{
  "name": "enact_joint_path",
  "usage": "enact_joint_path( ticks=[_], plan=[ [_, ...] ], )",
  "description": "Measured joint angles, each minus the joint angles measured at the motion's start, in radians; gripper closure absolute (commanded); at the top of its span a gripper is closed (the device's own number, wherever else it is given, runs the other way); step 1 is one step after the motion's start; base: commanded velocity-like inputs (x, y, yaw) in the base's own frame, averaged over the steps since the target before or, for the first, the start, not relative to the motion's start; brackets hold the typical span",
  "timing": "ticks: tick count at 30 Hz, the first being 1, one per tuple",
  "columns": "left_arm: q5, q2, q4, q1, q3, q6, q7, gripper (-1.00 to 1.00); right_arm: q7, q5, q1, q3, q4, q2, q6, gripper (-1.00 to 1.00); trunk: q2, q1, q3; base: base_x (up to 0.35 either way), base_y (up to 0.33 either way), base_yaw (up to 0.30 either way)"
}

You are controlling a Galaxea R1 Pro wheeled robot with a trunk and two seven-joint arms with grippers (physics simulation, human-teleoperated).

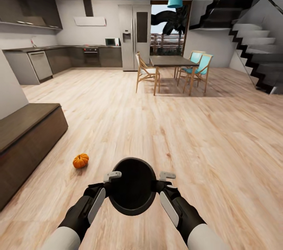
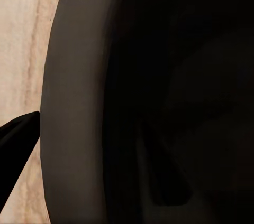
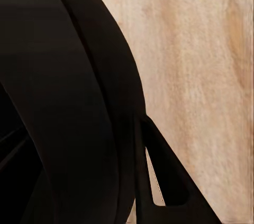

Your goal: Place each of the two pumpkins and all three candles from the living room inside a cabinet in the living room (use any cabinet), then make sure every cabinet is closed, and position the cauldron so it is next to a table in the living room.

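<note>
The black cauldron hangs just above the wood floor, held between my two arms. My left gripper is shut on its left rim and my right gripper on its right rim. In the left wrist view the cauldron wall runs between the fingers. In the right wrist view one finger lies outside the cauldron's dark wall. One orange pumpkin sits on the floor, left of the cauldron. The long dark-brown cabinet stands along the left wall, its fronts shut.
A dining table with wooden and teal chairs stands far ahead. The kitchen counter and fridge are at the back left. A staircase rises on the right. Open wood floor lies between.
</note>
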Motion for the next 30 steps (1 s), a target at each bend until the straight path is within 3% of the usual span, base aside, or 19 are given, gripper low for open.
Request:
enact_joint_path(
  ticks=[12,30],
  plan=[
    [-0.001,0.000,-0.001,0.000,0.000,0.001,0.000,1.00,0.000,0.000,0.000,0.000,0.000,0.000,0.000,1.00,0.000,0.000,0.010,-0.113,0.000,-0.255],
    [0.001,0.001,-0.002,0.000,0.000,0.003,0.000,1.00,0.000,-0.002,0.000,0.001,0.000,0.000,0.000,1.00,0.000,0.000,0.026,-0.004,0.000,-0.255]
  ],
)
